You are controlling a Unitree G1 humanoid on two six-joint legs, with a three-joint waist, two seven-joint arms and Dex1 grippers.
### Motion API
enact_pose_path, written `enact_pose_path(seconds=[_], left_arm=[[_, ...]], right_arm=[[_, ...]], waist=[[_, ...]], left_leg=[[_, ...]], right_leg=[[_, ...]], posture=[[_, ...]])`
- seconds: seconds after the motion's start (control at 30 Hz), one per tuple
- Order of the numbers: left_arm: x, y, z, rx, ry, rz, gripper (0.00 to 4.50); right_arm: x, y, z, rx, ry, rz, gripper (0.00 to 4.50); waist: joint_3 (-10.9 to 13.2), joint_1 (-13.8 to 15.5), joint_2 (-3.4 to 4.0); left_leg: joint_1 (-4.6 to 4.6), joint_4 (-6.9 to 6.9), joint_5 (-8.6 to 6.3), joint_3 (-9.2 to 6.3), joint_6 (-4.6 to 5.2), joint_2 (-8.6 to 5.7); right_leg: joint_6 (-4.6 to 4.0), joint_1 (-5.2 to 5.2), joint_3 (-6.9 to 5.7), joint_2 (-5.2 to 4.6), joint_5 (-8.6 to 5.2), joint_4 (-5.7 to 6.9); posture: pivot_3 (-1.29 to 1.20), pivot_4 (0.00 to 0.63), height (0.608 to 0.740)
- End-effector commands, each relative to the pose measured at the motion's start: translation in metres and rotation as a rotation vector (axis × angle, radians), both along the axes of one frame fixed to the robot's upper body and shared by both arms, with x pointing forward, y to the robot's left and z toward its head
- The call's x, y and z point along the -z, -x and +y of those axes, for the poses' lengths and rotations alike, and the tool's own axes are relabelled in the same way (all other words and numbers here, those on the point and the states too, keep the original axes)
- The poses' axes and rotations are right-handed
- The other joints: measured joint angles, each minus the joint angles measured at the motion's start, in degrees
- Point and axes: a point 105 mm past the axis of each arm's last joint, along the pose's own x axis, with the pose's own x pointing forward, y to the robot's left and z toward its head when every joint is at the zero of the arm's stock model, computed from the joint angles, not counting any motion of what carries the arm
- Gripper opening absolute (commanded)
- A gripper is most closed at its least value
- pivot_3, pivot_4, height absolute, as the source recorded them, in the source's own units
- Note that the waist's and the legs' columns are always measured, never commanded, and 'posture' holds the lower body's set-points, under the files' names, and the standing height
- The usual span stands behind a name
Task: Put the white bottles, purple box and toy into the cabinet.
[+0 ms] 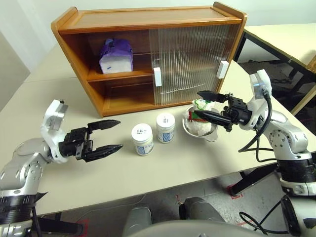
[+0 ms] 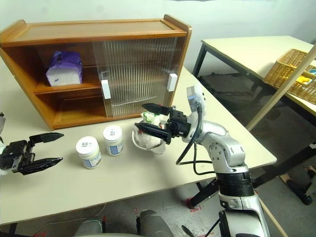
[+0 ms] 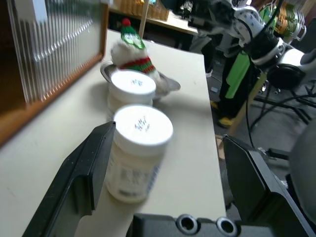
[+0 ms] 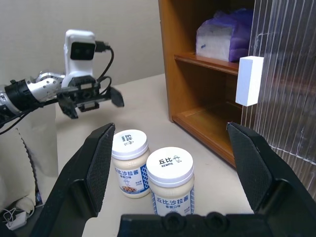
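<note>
White bottles, blue-labelled, white-lidded, stood mid-table; purple box shelved in cabinet; left gripper and right gripper fingers spread, nothing held.

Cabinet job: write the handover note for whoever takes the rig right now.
Left gripper: jaws open, empty, level with the table, aimed at the white bottles.
Right gripper: jaws open, empty, over the toy.
Done: purple box on the middle shelf of the cabinet, in its open left half.
Left: both bottles standing on the table in front of the cabinet; the toy lying in the steel bowl beside them.
</note>
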Motion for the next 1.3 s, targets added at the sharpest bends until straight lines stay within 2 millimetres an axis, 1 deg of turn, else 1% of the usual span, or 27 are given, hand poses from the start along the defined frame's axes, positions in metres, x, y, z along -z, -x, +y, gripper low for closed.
enact_pose_path(seconds=[0.03, 0.27, 0.37, 0.53, 0.6, 0.73, 0.87, 1.0, 1.3], left_arm=[[0.019, 0.0, -0.002, -0.014, -0.032, 0.001, 4.46], [0.048, -0.008, -0.008, -0.034, -0.086, -0.077, 4.46], [0.054, -0.013, -0.008, -0.05, -0.101, -0.096, 4.46], [0.066, -0.023, -0.012, -0.075, -0.108, -0.11, 4.46], [0.073, -0.028, -0.014, -0.101, -0.103, -0.107, 4.46], [0.088, -0.029, -0.019, -0.103, -0.109, -0.094, 4.46], [0.095, -0.027, -0.023, -0.089, -0.109, -0.092, 4.46], [0.102, -0.026, -0.024, -0.079, -0.113, -0.084, 4.46], [0.103, -0.031, -0.027, -0.077, -0.088, -0.09, 4.46]], right_arm=[[-0.004, -0.001, 0.0, -0.001, 0.01, -0.012, 4.5], [-0.009, -0.001, 0.001, -0.005, 0.013, -0.018, 4.5], [-0.01, -0.001, 0.002, -0.005, 0.014, -0.02, 4.5], [-0.012, 0.0, 0.002, -0.003, 0.016, -0.022, 4.5], [-0.012, 0.0, 0.002, 0.0, 0.016, -0.023, 4.5], [-0.013, 0.001, 0.001, 0.004, 0.016, -0.023, 4.5], [-0.013, 0.001, 0.001, 0.007, 0.02, -0.023, 4.5], [-0.014, 0.0, 0.0, 0.01, 0.021, -0.025, 4.5], [-0.011, 0.001, -0.002, 0.015, 0.028, -0.023, 4.5]], waist=[[0.01, 0.0, 0.01], [0.01, -0.02, 0.03], [0.0, -0.03, 0.03], [-0.01, -0.01, 0.06], [-0.01, -0.05, 0.06], [-0.01, -0.12, 0.07], [-0.01, -0.26, 0.07], [-0.01, -0.42, 0.07], [-0.01, -0.6, 0.07]], left_leg=[[0.0, 0.0, 0.0, -0.01, 0.0, 0.01], [0.02, 0.07, 0.01, -0.27, 0.01, 0.04], [0.02, 0.07, 0.01, -0.37, 0.02, 0.05], [0.03, 0.08, 0.04, -0.42, 0.07, 0.06], [0.02, 0.11, 0.04, -0.38, 0.07, 0.05], [0.05, 0.21, 0.05, -0.32, 0.08, 0.02], [0.04, 0.25, 0.06, -0.31, 0.11, 0.0], [0.05, 0.24, 0.1, -0.31, 0.16, 0.0], [0.04, 0.24, 0.1, -0.28, 0.17, -0.01]], right_leg=[[0.0, 0.0, 0.01, 0.0, 0.0, 0.0], [0.03, 0.06, 0.17, 0.02, 0.0, 0.03], [0.43, 0.08, 0.16, 0.04, -0.23, 0.04], [0.52, 0.15, 0.08, 0.05, -0.24, 0.04], [0.68, 0.17, -0.01, 0.06, -0.25, 0.04], [0.94, 0.27, -0.11, 0.08, -0.29, 0.03], [1.18, 0.31, -0.1, 0.1, -0.3, 0.02], [1.23, 0.33, -0.13, 0.11, -0.3, 0.03], [1.26, 0.36, -0.14, 0.12, -0.31, 0.01]], posture=[[-0.08, 0.0, 0.74], [-0.09, 0.0, 0.74], [-0.09, 0.0, 0.74], [-0.09, 0.0, 0.74], [-0.1, 0.0, 0.74], [-0.1, 0.0, 0.74], [-0.11, 0.0, 0.74], [-0.11, 0.0, 0.74], [-0.12, 0.0, 0.74]])
